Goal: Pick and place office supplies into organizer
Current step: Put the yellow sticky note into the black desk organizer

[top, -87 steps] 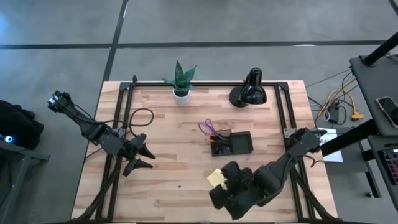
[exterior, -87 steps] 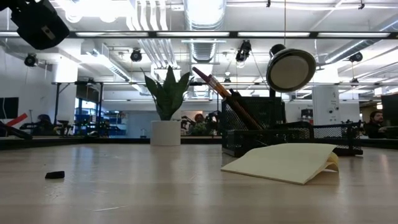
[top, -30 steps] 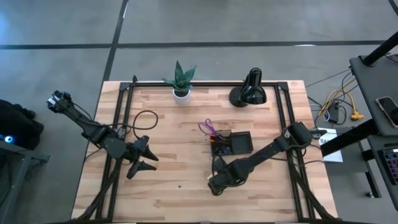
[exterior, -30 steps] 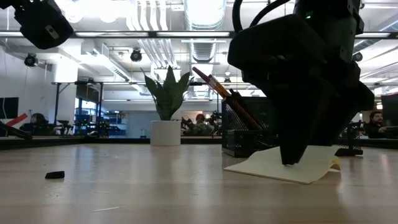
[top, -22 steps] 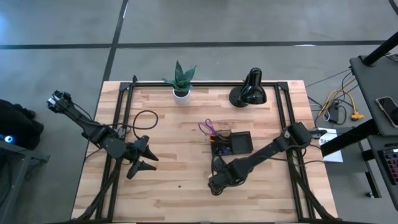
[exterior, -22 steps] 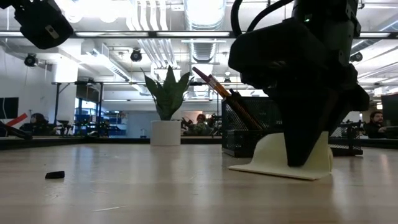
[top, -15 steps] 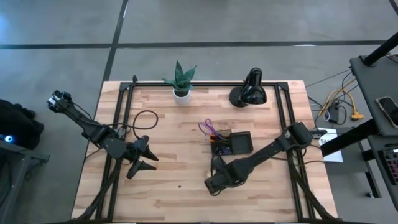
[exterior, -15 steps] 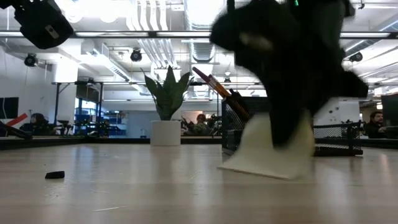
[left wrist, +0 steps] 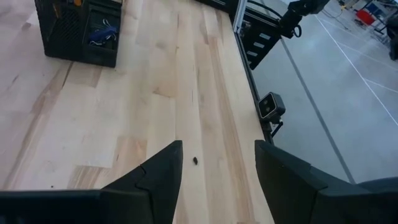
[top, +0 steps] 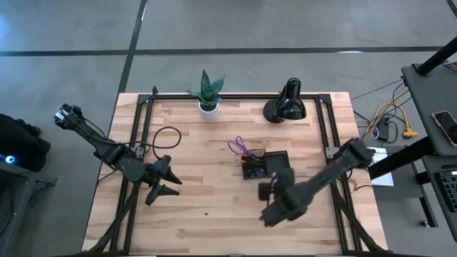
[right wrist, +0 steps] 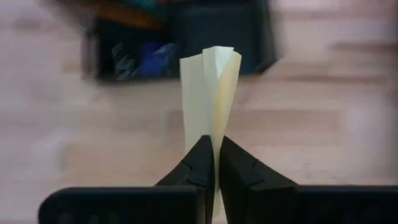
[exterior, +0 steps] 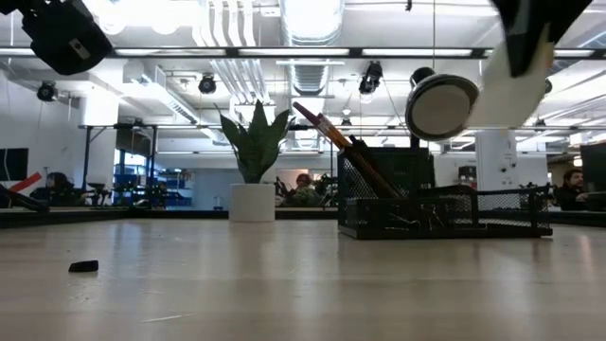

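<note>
Right wrist view: right gripper [right wrist: 214, 155] fingers clenched on the pad [right wrist: 210, 93], held off the table just short of the organizer [top: 265, 165] — carry step. Next: move over an open compartment, release. Left gripper [top: 168, 183] waits at table's left side, fingers spread, empty.

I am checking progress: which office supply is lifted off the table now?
The sticky-note pad, pinched in the right gripper; the scissors stand in the organizer.

Potted plant [top: 208, 93] and black desk lamp [top: 286, 104] along wooden table [top: 200, 214] far edge.
</note>
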Robot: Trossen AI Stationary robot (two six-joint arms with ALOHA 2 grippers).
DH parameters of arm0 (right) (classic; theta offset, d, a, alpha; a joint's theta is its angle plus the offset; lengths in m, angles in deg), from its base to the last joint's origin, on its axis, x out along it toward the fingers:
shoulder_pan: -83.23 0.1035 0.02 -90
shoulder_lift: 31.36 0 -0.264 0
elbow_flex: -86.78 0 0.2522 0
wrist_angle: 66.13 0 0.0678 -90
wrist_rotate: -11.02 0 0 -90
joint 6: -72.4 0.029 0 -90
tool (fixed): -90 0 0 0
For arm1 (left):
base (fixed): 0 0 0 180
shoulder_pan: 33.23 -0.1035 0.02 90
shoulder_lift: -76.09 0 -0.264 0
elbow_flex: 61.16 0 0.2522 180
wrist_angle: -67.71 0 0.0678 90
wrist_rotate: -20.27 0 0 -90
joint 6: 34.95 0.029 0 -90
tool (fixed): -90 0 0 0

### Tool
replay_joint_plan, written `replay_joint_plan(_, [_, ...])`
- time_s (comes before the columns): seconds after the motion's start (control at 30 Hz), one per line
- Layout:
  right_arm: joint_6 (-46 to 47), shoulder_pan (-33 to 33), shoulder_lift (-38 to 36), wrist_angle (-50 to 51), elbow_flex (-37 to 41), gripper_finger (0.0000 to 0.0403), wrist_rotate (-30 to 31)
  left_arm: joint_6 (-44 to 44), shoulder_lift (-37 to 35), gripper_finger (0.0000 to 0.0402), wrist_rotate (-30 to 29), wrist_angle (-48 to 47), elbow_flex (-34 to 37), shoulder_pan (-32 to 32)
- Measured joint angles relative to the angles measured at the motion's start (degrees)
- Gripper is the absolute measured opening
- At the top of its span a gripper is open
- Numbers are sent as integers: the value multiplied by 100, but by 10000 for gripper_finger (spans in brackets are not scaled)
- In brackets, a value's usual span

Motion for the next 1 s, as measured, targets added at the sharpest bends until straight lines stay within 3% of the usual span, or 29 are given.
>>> replay_joint_plan(0.27, [65,-579,-1450,-127,1658,12,-38,-17,-28,182,0,-8,4,-1])
replay_joint_plan(0.47, [-826,-1289,-2508,-2030,3062,13,-123,-15,-26,182,-14,-8,6,0])
replay_joint_plan(0.6, [-1502,-1741,-2564,-3059,3716,13,-331,-25,-20,182,-84,-5,4,-1])
replay_joint_plan(0.8, [-1944,-2135,-2438,-3253,4052,13,-349,-68,-28,182,-129,-3,4,1])
replay_joint_plan(1.0, [-2399,-2386,-2408,-4144,4415,13,-508,-61,-24,182,-141,-3,6,1])
